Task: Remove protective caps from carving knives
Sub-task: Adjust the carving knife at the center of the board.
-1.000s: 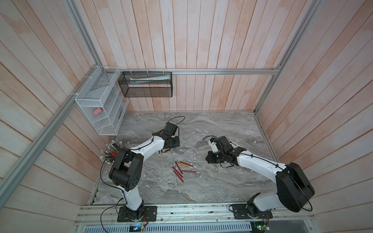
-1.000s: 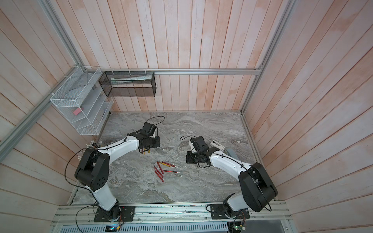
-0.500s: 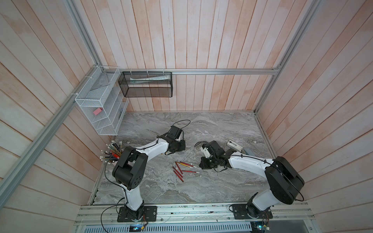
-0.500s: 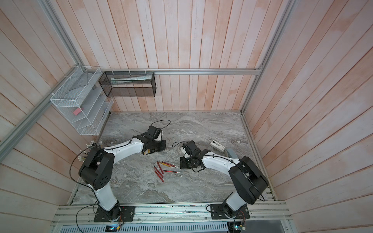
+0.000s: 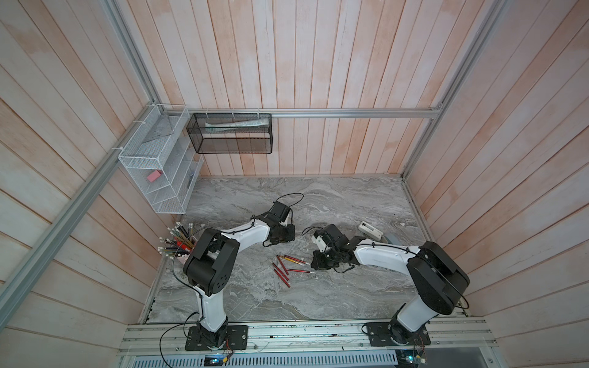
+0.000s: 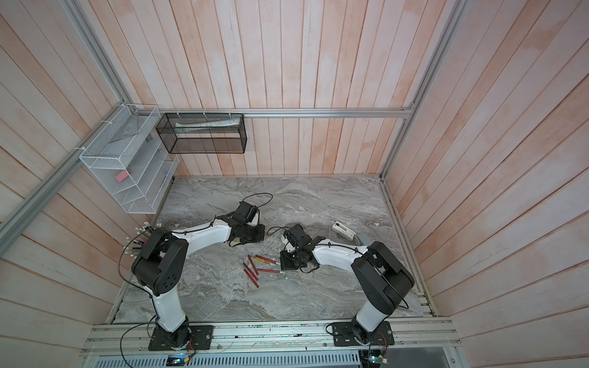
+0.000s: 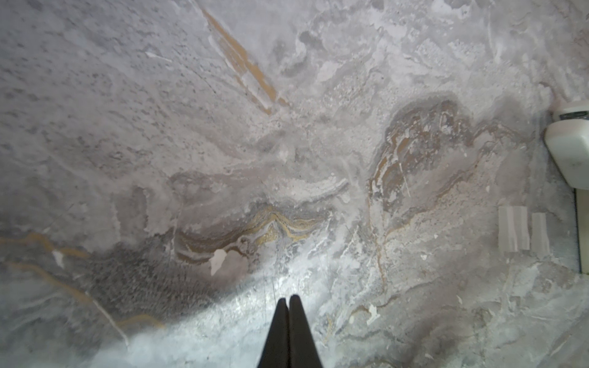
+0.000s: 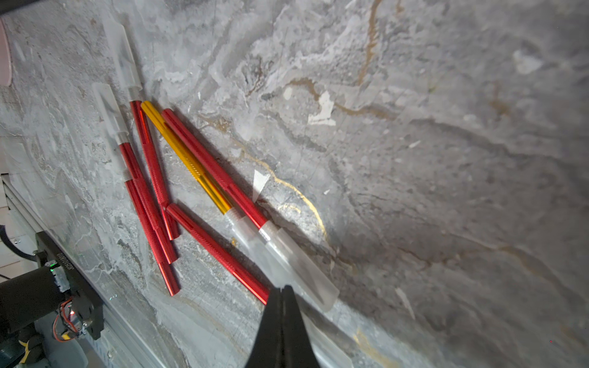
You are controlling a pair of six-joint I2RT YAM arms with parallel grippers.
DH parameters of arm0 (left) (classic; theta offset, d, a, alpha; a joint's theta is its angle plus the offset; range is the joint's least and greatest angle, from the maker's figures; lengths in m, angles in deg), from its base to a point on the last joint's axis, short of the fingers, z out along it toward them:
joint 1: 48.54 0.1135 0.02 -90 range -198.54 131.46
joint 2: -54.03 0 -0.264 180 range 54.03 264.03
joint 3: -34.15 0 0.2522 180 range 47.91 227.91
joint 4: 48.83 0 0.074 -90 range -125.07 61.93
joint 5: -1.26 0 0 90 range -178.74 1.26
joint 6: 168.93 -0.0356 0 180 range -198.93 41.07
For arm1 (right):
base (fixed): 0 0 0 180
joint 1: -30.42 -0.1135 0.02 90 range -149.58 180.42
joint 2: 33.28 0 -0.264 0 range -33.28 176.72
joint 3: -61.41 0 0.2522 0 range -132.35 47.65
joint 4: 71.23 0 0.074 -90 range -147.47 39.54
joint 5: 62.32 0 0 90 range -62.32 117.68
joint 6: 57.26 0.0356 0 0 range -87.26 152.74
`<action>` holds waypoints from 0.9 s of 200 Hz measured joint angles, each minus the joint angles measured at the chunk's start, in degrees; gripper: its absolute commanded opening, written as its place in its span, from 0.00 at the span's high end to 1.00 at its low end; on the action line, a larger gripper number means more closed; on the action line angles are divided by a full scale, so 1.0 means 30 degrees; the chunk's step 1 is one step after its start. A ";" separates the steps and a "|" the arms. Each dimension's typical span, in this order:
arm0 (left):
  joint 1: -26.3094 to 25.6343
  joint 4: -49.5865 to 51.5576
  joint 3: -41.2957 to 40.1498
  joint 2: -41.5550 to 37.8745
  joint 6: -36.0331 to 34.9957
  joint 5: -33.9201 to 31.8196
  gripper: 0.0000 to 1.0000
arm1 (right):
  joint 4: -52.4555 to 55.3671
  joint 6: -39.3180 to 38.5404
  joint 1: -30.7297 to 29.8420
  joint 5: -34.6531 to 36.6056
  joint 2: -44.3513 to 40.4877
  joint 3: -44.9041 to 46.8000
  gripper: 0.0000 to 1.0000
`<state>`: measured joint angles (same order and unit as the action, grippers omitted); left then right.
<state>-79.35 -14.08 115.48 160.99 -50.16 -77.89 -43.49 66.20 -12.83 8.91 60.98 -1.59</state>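
Note:
Several carving knives (image 5: 282, 270) (image 6: 253, 270) lie loose in a small heap on the marble table. In the right wrist view most handles are red (image 8: 220, 248) and one is yellow (image 8: 188, 159). Whitish translucent protective caps (image 8: 302, 270) (image 8: 122, 54) (image 8: 110, 111) sit on their blade ends. My right gripper (image 8: 282, 288) (image 5: 317, 266) is shut and empty, its tips just over the capped end of one red knife at the heap's right side. My left gripper (image 7: 288, 299) (image 5: 283, 235) is shut and empty over bare marble, behind the heap.
A cup of long pencils (image 5: 178, 242) stands at the table's left edge. A white device (image 5: 369, 231) (image 7: 570, 146) lies at the right rear. Two small translucent pieces (image 7: 513, 229) lie near it. A white wire shelf (image 5: 159, 172) and black mesh basket (image 5: 229, 137) hang on the walls.
My right gripper has moved left and forward to the heap of knives. My left gripper has moved right and a little forward. The knives have not moved.

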 measured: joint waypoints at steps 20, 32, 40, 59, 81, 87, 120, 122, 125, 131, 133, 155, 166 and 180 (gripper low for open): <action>-0.0029 -0.0007 0.0000 0.0066 0.0000 0.0124 1.00 | -0.0029 -0.0007 0.0000 0.0029 0.0379 -0.0073 1.00; -0.0036 -0.0015 0.0000 0.0080 0.0000 0.0211 1.00 | -0.0036 -0.0015 0.0000 0.0073 0.0648 -0.0233 1.00; -0.0044 -0.0022 0.0000 0.0087 0.0000 0.0233 1.00 | -0.0051 -0.0015 0.0000 0.0095 0.0809 -0.0350 1.00; -0.0066 -0.0168 -0.0095 0.0138 0.0007 0.0284 1.00 | -0.0080 -0.0036 0.0051 0.0117 0.1013 -0.0503 1.00; -0.0124 -0.0437 -0.0401 0.0240 0.0080 0.0321 1.00 | -0.0109 -0.0146 0.0248 0.0168 0.1100 -0.0627 1.00; -0.0138 -0.0466 -0.0503 0.0277 0.0095 0.0372 1.00 | -0.0109 -0.0168 0.0350 0.0175 0.1107 -0.0656 1.00; -0.0277 -0.0874 -0.0852 0.0627 0.0219 0.0729 1.00 | -0.0124 -0.0444 0.1078 0.0299 0.1399 -0.1035 1.00; -0.0277 -0.0889 -0.0852 0.0634 0.0219 0.0765 1.00 | -0.0124 -0.0474 0.1137 0.0291 0.1435 -0.1071 1.00; -0.0291 -0.0925 -0.0852 0.0634 0.0233 0.0780 1.00 | -0.0131 -0.0510 0.1209 0.0299 0.1472 -0.1107 1.00; -0.0328 -0.1005 -0.0860 0.0663 0.0284 0.0831 1.00 | -0.0160 -0.0597 0.1377 0.0299 0.1596 -0.1180 1.00; -0.0335 -0.1020 -0.0860 0.0670 0.0277 0.0838 1.00 | -0.0160 -0.0605 0.1435 0.0306 0.1632 -0.1209 1.00; -0.0510 -0.1319 -0.0860 0.0743 0.0328 0.0954 1.00 | -0.0357 -0.0765 0.2076 0.0197 0.2178 -0.1530 1.00; -0.0605 -0.1370 -0.0860 0.0758 0.0342 0.0962 1.00 | -0.0561 -0.0823 0.2331 0.0248 0.2404 -0.1770 1.00; -0.0750 -0.1413 -0.0860 0.0780 0.0350 0.1020 1.00 | -0.0852 -0.0889 0.2652 0.0211 0.2754 -0.2055 1.00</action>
<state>-81.60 -18.32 112.90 163.33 -49.11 -74.83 -46.04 63.53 -4.87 9.55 69.24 -7.75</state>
